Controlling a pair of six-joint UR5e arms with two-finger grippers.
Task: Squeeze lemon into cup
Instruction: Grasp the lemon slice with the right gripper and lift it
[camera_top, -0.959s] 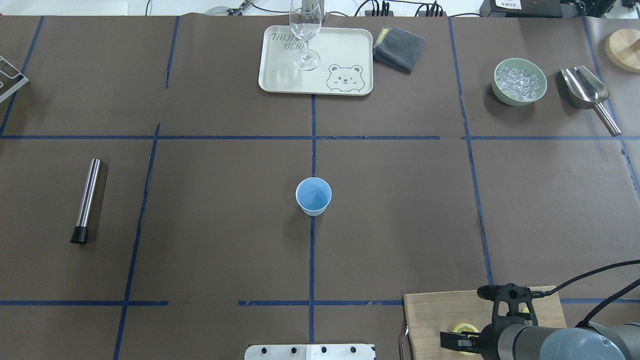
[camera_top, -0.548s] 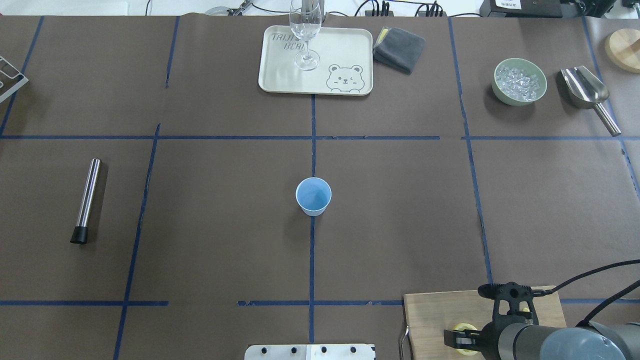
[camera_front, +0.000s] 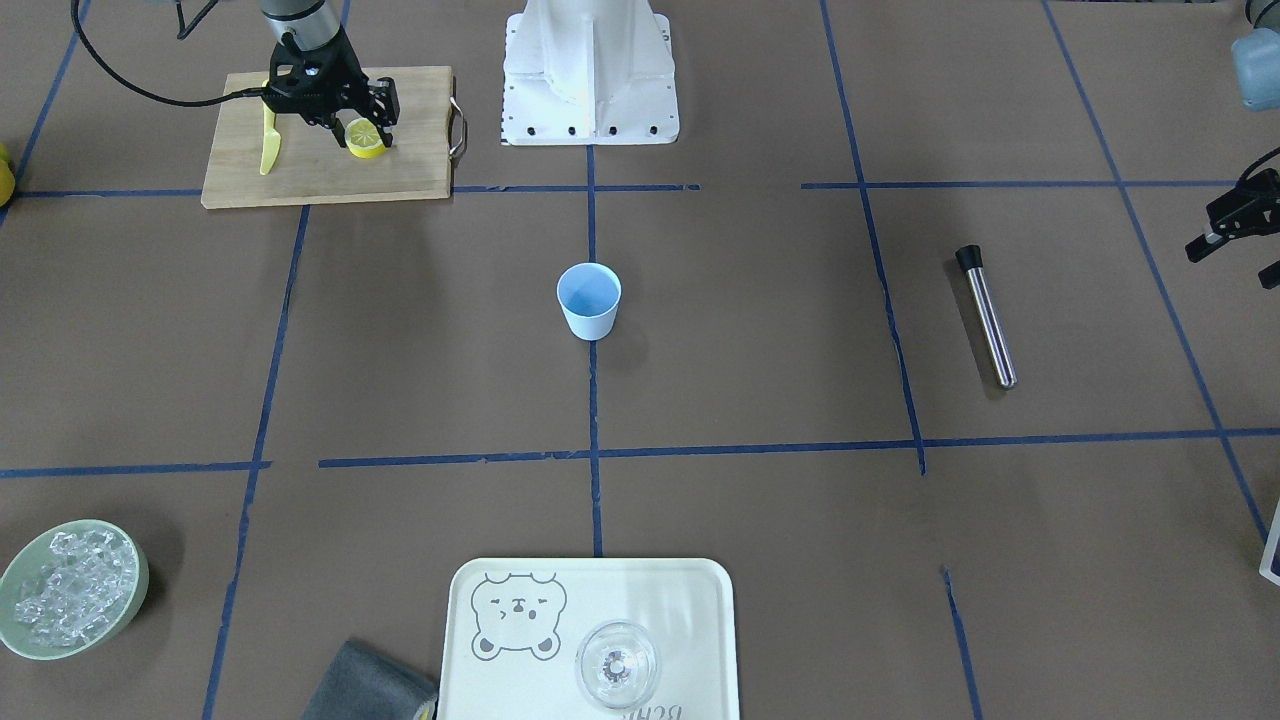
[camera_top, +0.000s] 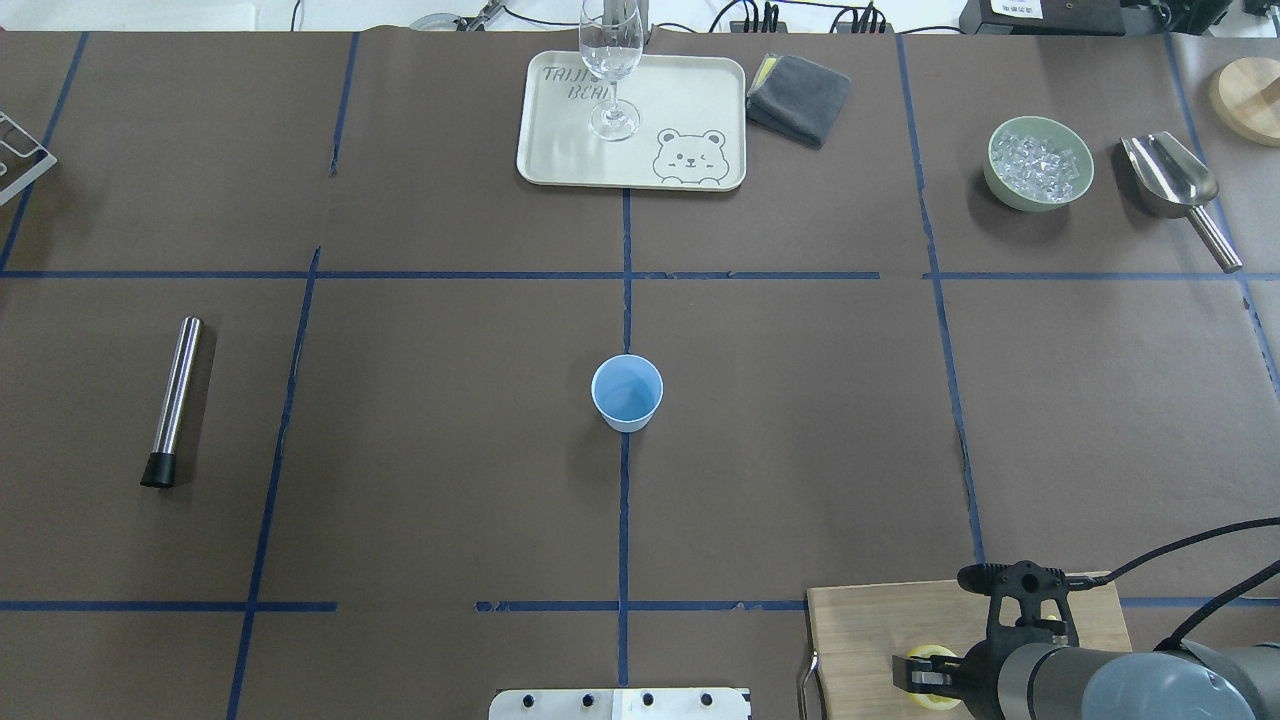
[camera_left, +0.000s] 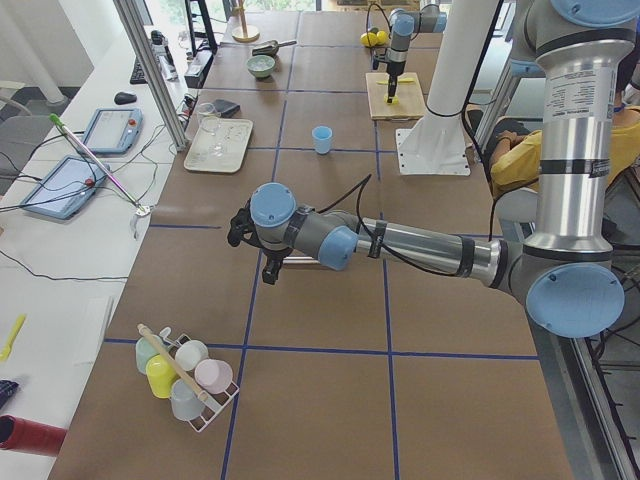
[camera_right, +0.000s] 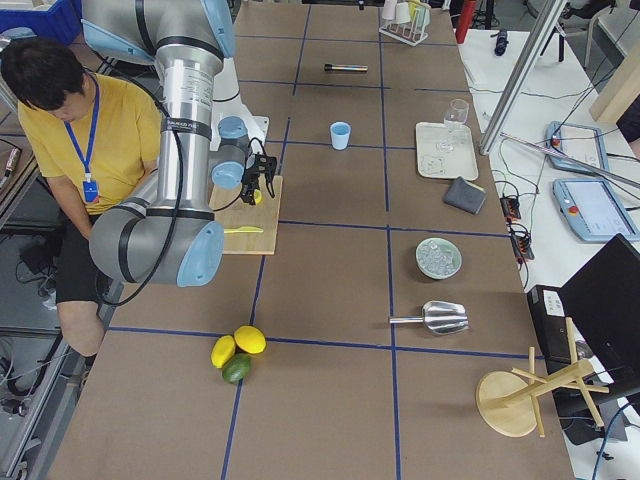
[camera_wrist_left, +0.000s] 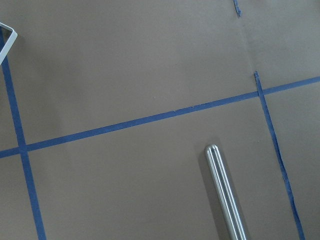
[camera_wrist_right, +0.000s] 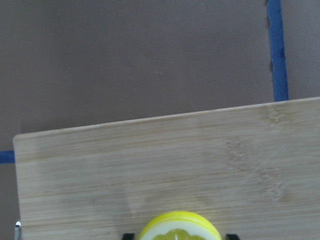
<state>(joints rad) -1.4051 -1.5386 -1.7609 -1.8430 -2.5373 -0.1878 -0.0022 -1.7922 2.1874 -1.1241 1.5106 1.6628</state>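
Robot lab, taped table (camera_top: 450, 480), teach pendants (camera_left: 110, 128)

Yellow-rinded lemon slice (camera_front: 366, 138) sits on wooden board (camera_front: 320, 175), light-blue cup (camera_front: 589, 300) upright, well apart

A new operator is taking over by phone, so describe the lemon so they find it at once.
Start at the wooden cutting board beside the robot's white base, on its right side. On it, the right gripper straddles the lemon: round, yellow-rimmed, pale flesh, unlike the long flat yellow knife beside it.
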